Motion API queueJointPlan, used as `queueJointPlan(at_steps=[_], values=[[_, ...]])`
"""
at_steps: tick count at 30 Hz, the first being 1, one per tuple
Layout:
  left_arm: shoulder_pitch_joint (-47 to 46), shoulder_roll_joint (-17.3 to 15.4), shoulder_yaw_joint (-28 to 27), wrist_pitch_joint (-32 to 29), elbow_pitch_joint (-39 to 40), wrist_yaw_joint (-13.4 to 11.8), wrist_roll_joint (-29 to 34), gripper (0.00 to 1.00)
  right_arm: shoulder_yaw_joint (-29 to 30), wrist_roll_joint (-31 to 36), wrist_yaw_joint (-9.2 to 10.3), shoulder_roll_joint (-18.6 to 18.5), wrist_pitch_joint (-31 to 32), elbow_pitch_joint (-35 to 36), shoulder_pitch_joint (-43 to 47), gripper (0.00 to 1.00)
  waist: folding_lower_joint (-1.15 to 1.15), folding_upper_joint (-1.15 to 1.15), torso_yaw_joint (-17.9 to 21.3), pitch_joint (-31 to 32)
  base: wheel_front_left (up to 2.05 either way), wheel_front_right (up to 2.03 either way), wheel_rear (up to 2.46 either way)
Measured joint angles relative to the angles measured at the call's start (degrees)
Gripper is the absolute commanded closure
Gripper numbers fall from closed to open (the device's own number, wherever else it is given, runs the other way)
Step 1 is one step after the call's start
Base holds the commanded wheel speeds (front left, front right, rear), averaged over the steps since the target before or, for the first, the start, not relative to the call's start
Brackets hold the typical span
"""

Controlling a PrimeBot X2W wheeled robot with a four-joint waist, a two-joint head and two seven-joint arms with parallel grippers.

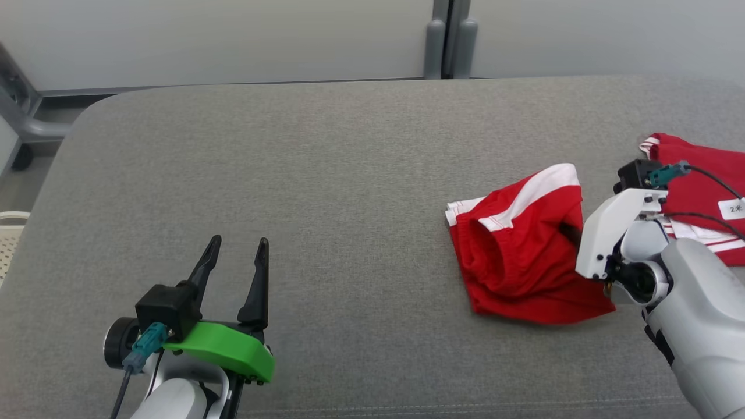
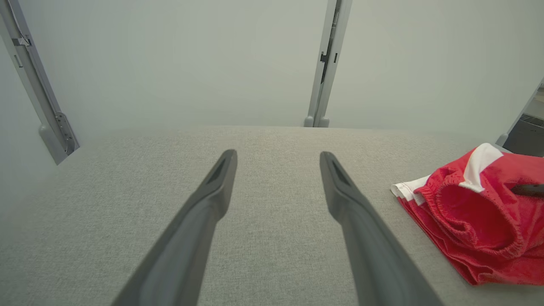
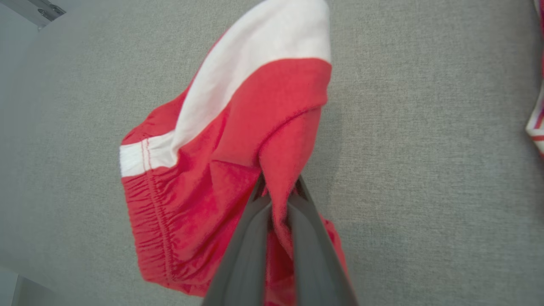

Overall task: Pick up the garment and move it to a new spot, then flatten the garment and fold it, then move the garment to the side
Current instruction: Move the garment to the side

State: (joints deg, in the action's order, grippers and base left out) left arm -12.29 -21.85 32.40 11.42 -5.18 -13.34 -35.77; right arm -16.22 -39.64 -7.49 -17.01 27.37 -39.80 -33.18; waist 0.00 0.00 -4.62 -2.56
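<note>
Red shorts with a white side stripe lie bunched on the grey fabric-covered worktop, towards its right edge and about midway between its near and far edges.

Closest in, by the near edge on the left side, the left gripper hovers over bare fabric with its two dark fingers spread wide and nothing between them. In its own wrist view the shorts sit well off to the side, apart from it.

Further in and to the right, the right gripper reaches into the shorts from their right side, with most of its fingers hidden by cloth in the head view. The right wrist view is plainer: the fingers are closed together on a raised fold of red cloth from the shorts, which pokes up between the tips. The fold peaks at the pinch, and the rest of the cloth drapes away from it (the gathered elastic waistband lies open on the left of that view). The white stripe runs away from the fingers towards the far side.

Just beyond the right arm, at the worktop's right edge, lies a second red garment with thin white stripes and a small white label, apart from the shorts.

Past the far edge stand pale grey partition panels.
</note>
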Motion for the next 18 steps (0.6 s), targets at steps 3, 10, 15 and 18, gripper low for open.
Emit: queueJointPlan(at_steps=[3,10,15,18], values=[[-0.14,0.24,0.22,0.08,0.16,0.08,0.01,0.00,-0.40,0.64,0.00,-1.23,0.83,0.42,-1.98,1.00,0.00,0.00,2.04,-0.29,0.00,0.00,0.00],[-2.03,0.44,0.59,0.23,1.14,0.20,0.54,0.00,-1.29,2.20,0.00,-3.91,2.55,1.31,-7.52,1.00,0.00,0.00,6.78,-2.46,0.00,0.00,0.00],[-3.12,0.46,0.74,0.23,1.58,0.19,0.76,0.00,-1.58,3.23,0.00,-5.92,3.35,1.62,-10.41,1.00,0.00,0.00,9.01,-4.35,0.00,0.00,0.00],[-3.88,0.37,0.86,0.16,1.96,0.21,1.07,0.00,-1.63,4.12,0.00,-7.15,3.82,1.90,-12.53,1.00,0.00,0.00,9.86,-5.67,0.00,0.00,0.00]])
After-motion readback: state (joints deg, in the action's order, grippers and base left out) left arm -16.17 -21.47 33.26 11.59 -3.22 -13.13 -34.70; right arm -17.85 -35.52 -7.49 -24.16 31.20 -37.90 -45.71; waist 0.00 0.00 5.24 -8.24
